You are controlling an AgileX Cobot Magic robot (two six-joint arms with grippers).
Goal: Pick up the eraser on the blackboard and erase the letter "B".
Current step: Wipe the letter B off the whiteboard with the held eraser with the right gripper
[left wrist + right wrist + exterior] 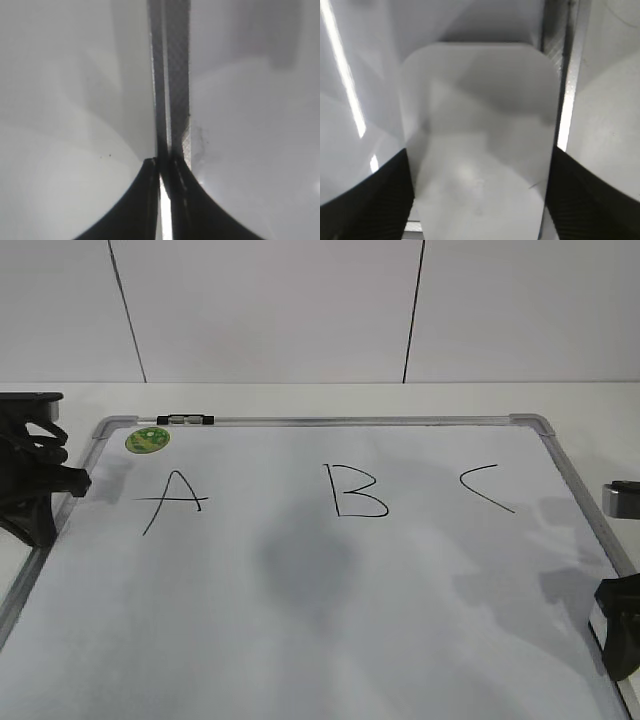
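Observation:
The blackboard is a white board with a silver-grey frame, lying flat. The letter "B" is drawn in black at its middle. The eraser, a white rounded block, lies at the board's right edge, cut off by the picture edge. In the right wrist view the eraser fills the space between the two spread fingers of my right gripper. That gripper is open; I cannot tell if its fingers touch the eraser. My right gripper shows at the lower right. My left gripper is shut and empty over the board's left frame.
The letter "A" is left of the "B" and the "C" is right of it. A round green sticker and a small black-and-clear clip sit at the board's far left corner. A white wall stands behind.

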